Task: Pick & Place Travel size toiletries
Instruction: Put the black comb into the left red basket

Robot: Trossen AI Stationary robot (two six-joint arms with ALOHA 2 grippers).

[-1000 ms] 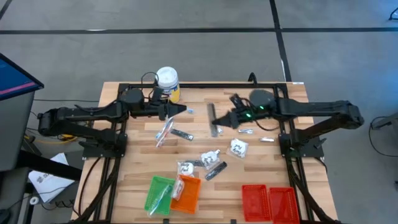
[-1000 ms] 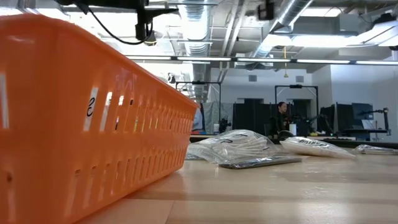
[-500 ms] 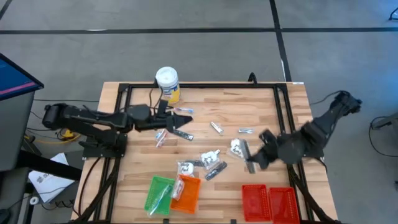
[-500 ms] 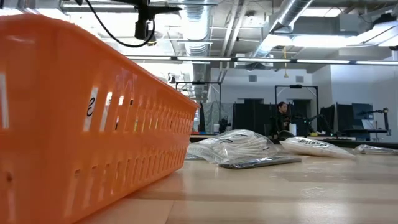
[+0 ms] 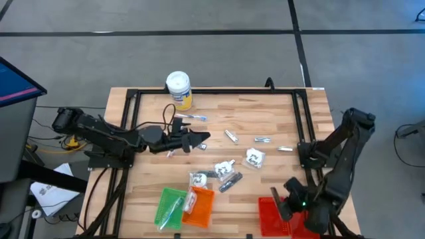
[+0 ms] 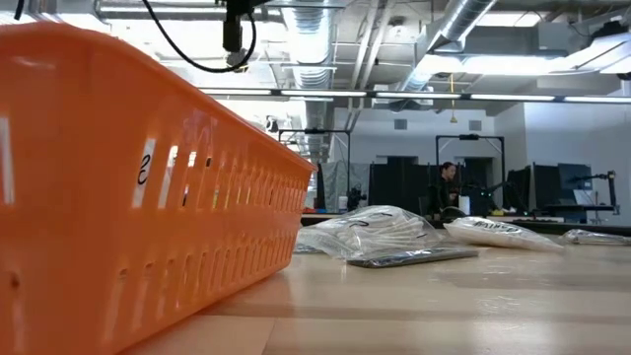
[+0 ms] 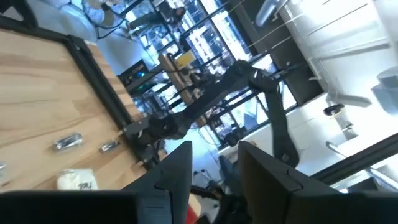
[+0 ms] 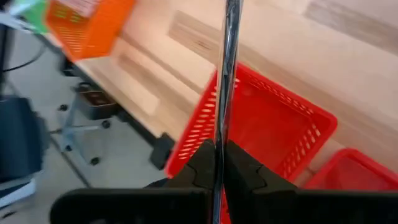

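My right gripper is shut on a slim dark grey tube above the red tray at the table's near right. My left gripper stands open at the table's left middle, pointing level, with nothing between its fingers in the left wrist view. It hovers over a pink stick. White packets, another dark tube and silvery pieces lie flat on the wood. My right gripper pinches the dark tube partway along between its two fingers. The fingers slant down from the table's right. The tube sticks out on either side of them, crosswise to them, lifted clear over the red tray.
A white-lidded tub stands at the far edge. A green tray and an orange tray sit at the near edge; the orange tray fills the low view's left. A second red tray lies beside the first.
My right gripper has swung with the dark tube from the far middle of the table toward the near right corner, dropping and tipping downward over the red tray. My left gripper has drifted from near the tub toward the near edge, over the pink stick.
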